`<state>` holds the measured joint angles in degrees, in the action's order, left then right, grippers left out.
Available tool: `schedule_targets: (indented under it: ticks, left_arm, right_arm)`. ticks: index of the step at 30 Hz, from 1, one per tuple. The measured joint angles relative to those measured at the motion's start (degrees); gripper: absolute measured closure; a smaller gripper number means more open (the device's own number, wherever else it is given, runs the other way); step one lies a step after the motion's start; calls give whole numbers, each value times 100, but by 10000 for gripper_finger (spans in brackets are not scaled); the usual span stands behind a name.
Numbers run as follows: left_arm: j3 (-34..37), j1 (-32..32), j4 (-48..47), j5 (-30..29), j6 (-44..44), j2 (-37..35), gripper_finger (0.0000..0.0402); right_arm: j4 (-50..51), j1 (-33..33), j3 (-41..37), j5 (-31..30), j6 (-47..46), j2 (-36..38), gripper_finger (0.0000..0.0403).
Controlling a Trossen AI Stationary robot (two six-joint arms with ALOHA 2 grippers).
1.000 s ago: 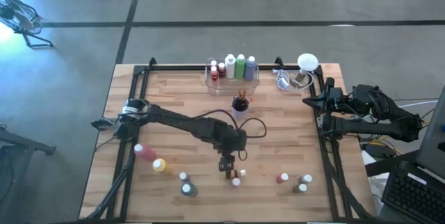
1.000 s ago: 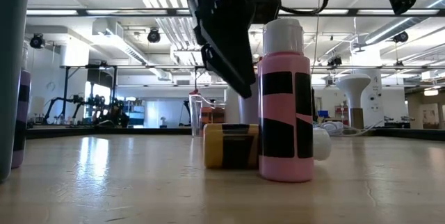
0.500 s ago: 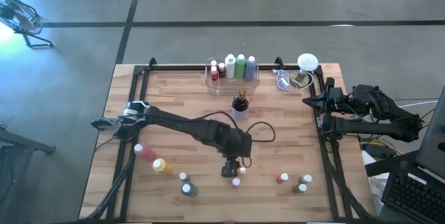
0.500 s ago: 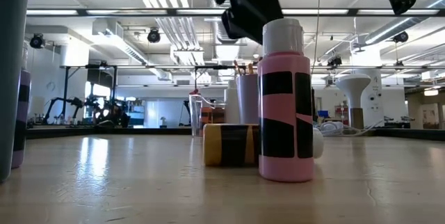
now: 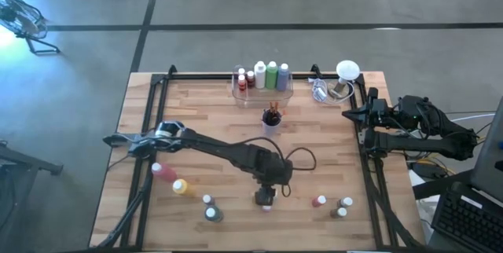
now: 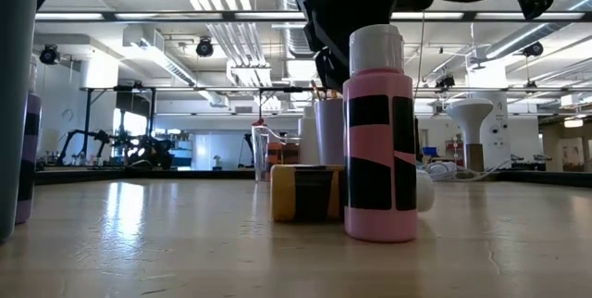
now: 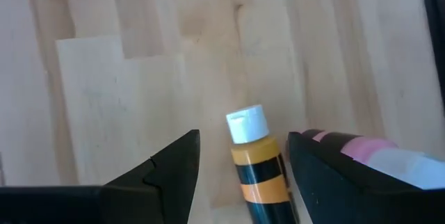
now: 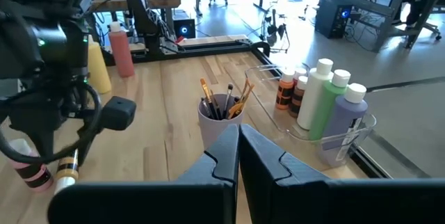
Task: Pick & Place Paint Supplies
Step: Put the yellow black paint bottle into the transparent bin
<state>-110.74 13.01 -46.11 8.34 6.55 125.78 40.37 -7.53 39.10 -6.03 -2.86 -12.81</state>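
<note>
Left wrist view: open left end effector point(image 7: 242, 172) straddles orange bottle point(image 7: 256, 165), base cut off.

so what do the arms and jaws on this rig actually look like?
Both arms are black, jointed links. The left arm has a black cable looping off its wrist and a green indicator light. The left gripper has broad, wedge-shaped matte black jaws. The right arm is bulkier, trailing cables.
</note>
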Motion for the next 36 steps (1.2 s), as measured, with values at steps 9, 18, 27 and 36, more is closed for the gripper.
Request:
schedule_targets:
  ticks: [9,18,27,36]
  left_arm:
    - [-1,258,-439,-125,217,-19,179]
    - [-249,267,-2843,-1371,1348,-55,179]
    - [-71,631,-4237,-3515,2370,-376,179]
    - [653,1183,-3583,-4504,2334,-1521,179]
  right_arm:
    - [0,2,1,0,-1,-1,394]
    - [1,2,1,1,1,0,394]
    - [1,2,-1,1,-1,1,394]
    - [-1,2,0,0,1,0,394]
